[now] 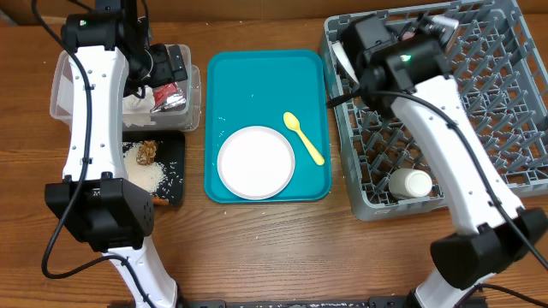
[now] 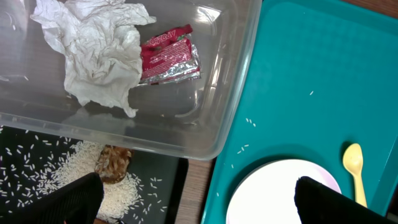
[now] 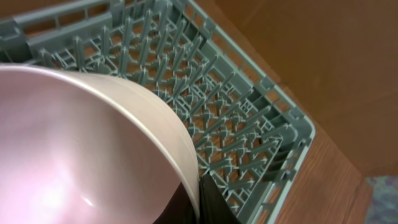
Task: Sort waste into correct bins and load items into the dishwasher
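Observation:
My left gripper is open and empty, hovering over the clear tub. The tub holds the crumpled napkin and the red wrapper. Below it, the black tray holds rice and a brown lump. The white plate and yellow spoon lie on the teal tray. My right gripper is shut on the rim of a white bowl, tilted over the grey dish rack. A small white cup lies in the rack.
The teal tray sits between the bins and the rack, with a few rice grains on it. Bare wood table lies along the front edge. The second bowl is not visible.

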Controlling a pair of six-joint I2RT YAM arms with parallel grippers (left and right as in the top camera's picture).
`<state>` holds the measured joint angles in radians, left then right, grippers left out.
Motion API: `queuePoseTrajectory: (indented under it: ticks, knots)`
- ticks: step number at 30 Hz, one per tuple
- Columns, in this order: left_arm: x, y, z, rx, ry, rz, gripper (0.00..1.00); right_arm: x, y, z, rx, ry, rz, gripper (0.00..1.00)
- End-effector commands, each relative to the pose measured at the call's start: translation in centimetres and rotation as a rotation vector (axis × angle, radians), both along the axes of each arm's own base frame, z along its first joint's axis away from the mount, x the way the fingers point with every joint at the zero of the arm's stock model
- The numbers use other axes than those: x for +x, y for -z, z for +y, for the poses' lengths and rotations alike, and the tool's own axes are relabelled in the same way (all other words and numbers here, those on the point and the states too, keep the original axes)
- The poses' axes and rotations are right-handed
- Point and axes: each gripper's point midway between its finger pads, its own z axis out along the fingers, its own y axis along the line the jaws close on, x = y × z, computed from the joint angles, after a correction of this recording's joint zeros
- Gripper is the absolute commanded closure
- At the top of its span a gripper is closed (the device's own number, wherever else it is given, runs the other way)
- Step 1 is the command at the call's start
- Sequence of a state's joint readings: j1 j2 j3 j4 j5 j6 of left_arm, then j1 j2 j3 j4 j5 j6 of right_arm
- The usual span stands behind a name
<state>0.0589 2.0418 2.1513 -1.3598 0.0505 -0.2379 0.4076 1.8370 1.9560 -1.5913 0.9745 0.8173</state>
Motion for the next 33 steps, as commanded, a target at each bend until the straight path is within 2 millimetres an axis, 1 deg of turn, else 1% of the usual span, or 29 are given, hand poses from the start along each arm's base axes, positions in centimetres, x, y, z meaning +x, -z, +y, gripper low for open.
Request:
queuePoseTrajectory:
  ticks: [1, 2, 4, 11, 14, 20, 22, 27, 30, 33]
  knots:
    - [0.3, -1.4, -0.3, 0.001, -0.013, -0.039, 0.00, 0.0, 2.3, -0.6, -0.071, 0.050, 0.001, 0.96]
    - [0.3, -1.4, -0.3, 0.001, -0.013, -0.039, 0.00, 0.0, 3.0, -1.1, -0.135, 0.051, 0.014, 0.96]
    - [0.3, -1.4, -0.3, 0.001, -0.013, -0.039, 0.00, 0.3, 3.5, -1.7, -0.215, 0.053, -0.003, 0.96]
    - [0.3, -1.4, -0.3, 0.001, -0.013, -0.039, 0.00, 1.6, 5.7, -1.2, -0.206, 0.056, -0.070, 0.96]
    - [0.3, -1.4, -0.3, 0.001, -0.013, -0.039, 0.00, 1.7, 6.7, -1.3, -0.228, 0.055, -0.058, 0.96]
    - [0.3, -1.4, -0.3, 0.001, -0.013, -0.039, 0.00, 1.9, 9.8, -1.3, -0.279, 0.043, 0.025, 0.96]
    - [0.3, -1.4, -0.3, 0.001, -0.013, -0.039, 0.00, 2.0, 10.9, -0.9, -0.304, 0.031, 0.050, 0.96]
    - [0.3, -1.4, -0.3, 0.001, -0.013, -0.039, 0.00, 2.2, 12.4, -0.4, -0.301, 0.022, 0.079, 0.96]
    - [0.3, -1.4, -0.3, 0.001, -0.013, -0.039, 0.00, 2.1, 12.8, 0.5, -0.282, 0.001, 0.090, 0.96]
    - [0.3, -1.4, -0.3, 0.001, -0.013, -0.039, 0.00, 1.6, 13.8, 1.7, -0.230, -0.022, 0.123, 0.96]
